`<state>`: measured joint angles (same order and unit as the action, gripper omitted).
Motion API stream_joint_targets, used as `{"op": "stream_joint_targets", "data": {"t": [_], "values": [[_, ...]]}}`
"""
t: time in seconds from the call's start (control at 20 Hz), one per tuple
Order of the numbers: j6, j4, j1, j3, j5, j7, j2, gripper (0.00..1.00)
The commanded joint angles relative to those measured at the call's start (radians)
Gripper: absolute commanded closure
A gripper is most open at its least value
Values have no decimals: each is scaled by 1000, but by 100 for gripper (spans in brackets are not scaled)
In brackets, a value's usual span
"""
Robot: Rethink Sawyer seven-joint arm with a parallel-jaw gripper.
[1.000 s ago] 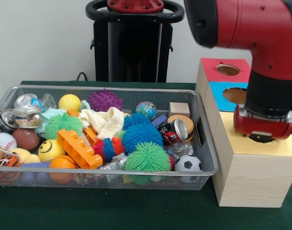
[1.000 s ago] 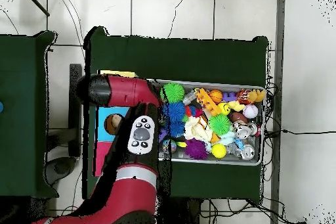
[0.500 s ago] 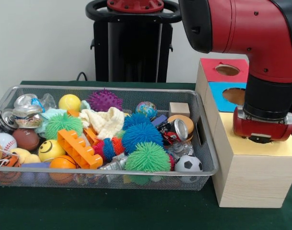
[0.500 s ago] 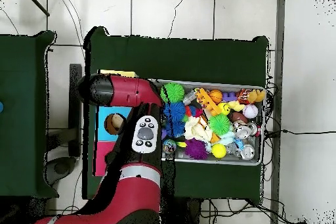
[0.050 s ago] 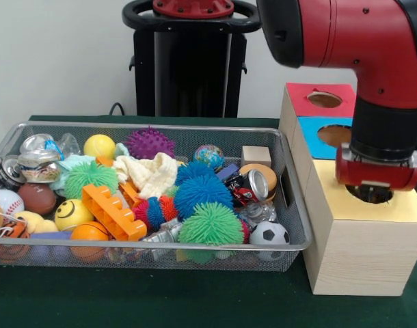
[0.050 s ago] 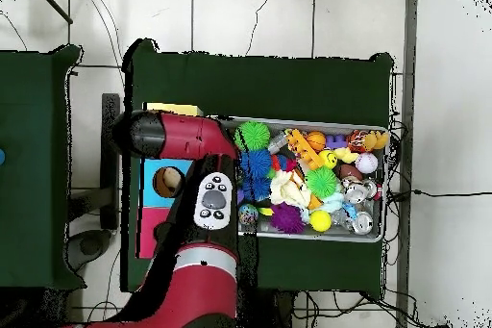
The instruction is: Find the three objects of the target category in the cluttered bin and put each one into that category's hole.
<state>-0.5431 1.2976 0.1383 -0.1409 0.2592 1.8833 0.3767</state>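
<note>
The round hole in the yellow top of the wooden box (image 5: 370, 195) is seen right under the end effector (image 5: 377, 183). Whether anything is held cannot be told. The wire bin of toys (image 5: 292, 205) lies beside the box.

Wire-mesh metal bin (image 5: 290, 205); pale wood box (image 5: 359, 256); glossy red plastic arm (image 5: 359, 34); matt green tablecloth (image 5: 160, 301).

We see a robotics lab, a red and black arm (image 5: 359, 41) on a black pedestal (image 5: 191, 61), a green-clothed table (image 6: 288, 79), tiled floor (image 6: 250, 16) strewn with loose cables (image 6: 423, 194), a wire bin (image 5: 294, 225) of toys, a colour-topped wooden box (image 5: 359, 256) with holes.
</note>
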Motion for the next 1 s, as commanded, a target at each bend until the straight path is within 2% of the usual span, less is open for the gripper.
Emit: {"op": "stream_joint_targets", "data": {"t": [0.05, 0.25, 0.4, 0.6, 0.75, 1.0], "values": [[-211, 110, -12, 54, 7, 104, 169, 100], [-257, 82, -3, 34, -8, 115, 180, 100], [-258, 71, -14, 47, -10, 108, 176, 100], [-187, 67, -24, 55, -20, 102, 168, 100], [-140, 73, -10, 34, -34, 125, 174, 100], [-149, 61, -11, 42, -37, 128, 150, 100]]}}
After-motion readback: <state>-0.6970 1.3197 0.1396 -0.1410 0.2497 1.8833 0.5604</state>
